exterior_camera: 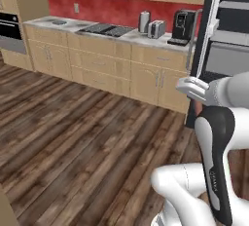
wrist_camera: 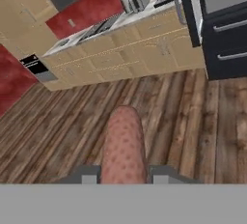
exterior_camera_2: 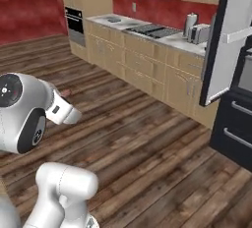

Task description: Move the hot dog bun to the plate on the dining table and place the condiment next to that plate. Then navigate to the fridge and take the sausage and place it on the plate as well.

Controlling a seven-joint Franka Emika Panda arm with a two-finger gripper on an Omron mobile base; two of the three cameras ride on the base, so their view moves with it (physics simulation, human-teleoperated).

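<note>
A pinkish-brown speckled sausage [wrist_camera: 124, 143] sticks out lengthwise from my gripper [wrist_camera: 125, 175], which is shut on it over the wooden floor. In the left base view the gripper [exterior_camera: 197, 102] hangs in front of the black fridge [exterior_camera: 228, 30], with a bit of the sausage [exterior_camera: 197, 107] showing below the hand. The fridge [exterior_camera_2: 236, 89] has its door [exterior_camera_2: 219, 50] swung open, and lower drawers [wrist_camera: 226, 49] show in the hand view. My hand [exterior_camera_2: 66, 113] also shows at the left of the right base view. The hot dog bun, plate, condiment and dining table are out of view.
A cabinet-fronted wall counter [exterior_camera: 102, 49] runs along the red wall, carrying a cooktop [exterior_camera: 107, 29], a toaster [exterior_camera: 156, 28] and a coffee machine [exterior_camera: 182, 26]. A built-in oven [exterior_camera: 10, 32] stands at the far left. Dark wood floor [exterior_camera: 73, 132] stretches between me and the cabinets.
</note>
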